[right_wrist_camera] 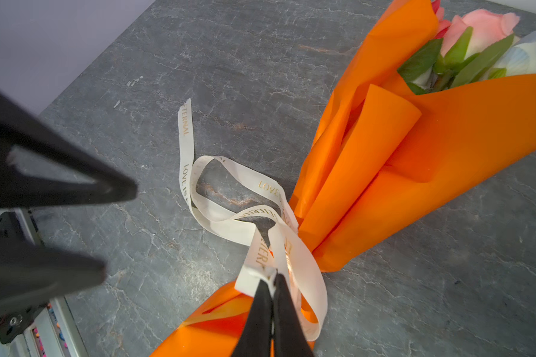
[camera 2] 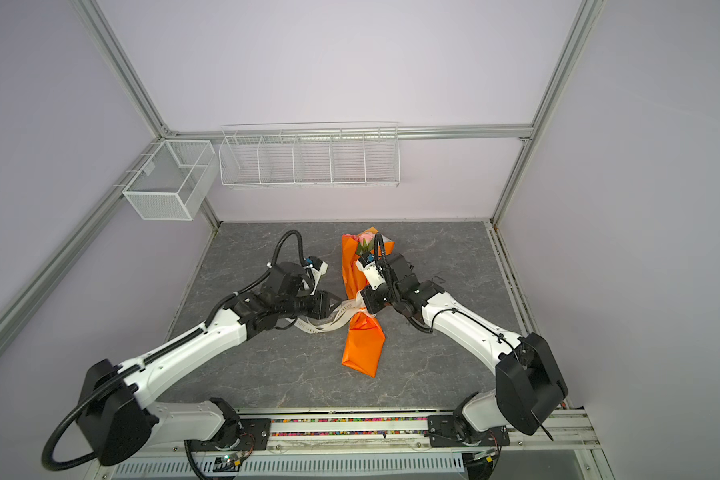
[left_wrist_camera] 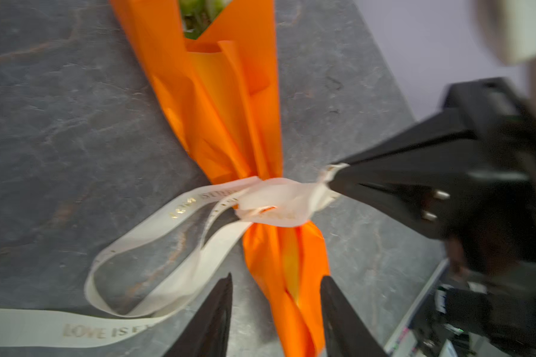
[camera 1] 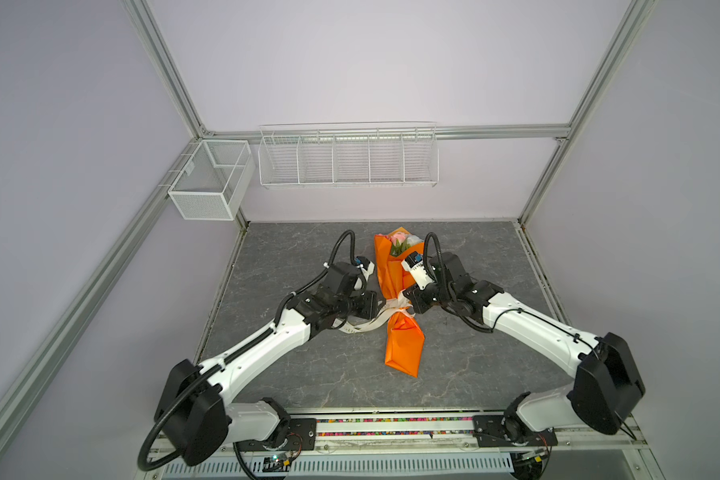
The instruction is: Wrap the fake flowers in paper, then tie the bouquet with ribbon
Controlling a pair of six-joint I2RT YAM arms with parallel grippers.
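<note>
- Where the table (camera 1: 341,386) lies nearest the arm bases, the bouquet (camera 1: 404,349) (camera 2: 362,349) begins. In both top views its narrow orange end points at the near edge, about midway between the side edges, and it lies flat.
- Farther in, a cream ribbon (left_wrist_camera: 279,197) with gold lettering cinches the paper at its waist. Loose loops and one tail lie on the table on the bouquet's left side.
- The left gripper (left_wrist_camera: 276,276) sits just left of that waist, near the loose loops, and is released. Its jaws stand apart, and the right wrist view shows bare table between them.
- The right gripper (right_wrist_camera: 272,278) comes in from the bouquet's right side and is clenched on a fold of ribbon right at the waist. The left wrist view shows its tips pinching the ribbon beside the knot.
- Beyond the waist the paper widens into a cone toward the far edge, partly hidden by the right arm (camera 1: 528,328) in both top views.
- The flowers (right_wrist_camera: 483,27) show at the cone's mouth, close to the far edge: a pink rose, a white one and green leaves.
- On the back wall hangs a white wire rack (camera 1: 348,158) with dividers, and a mesh basket (camera 1: 202,203) hangs by the far left corner.
</note>
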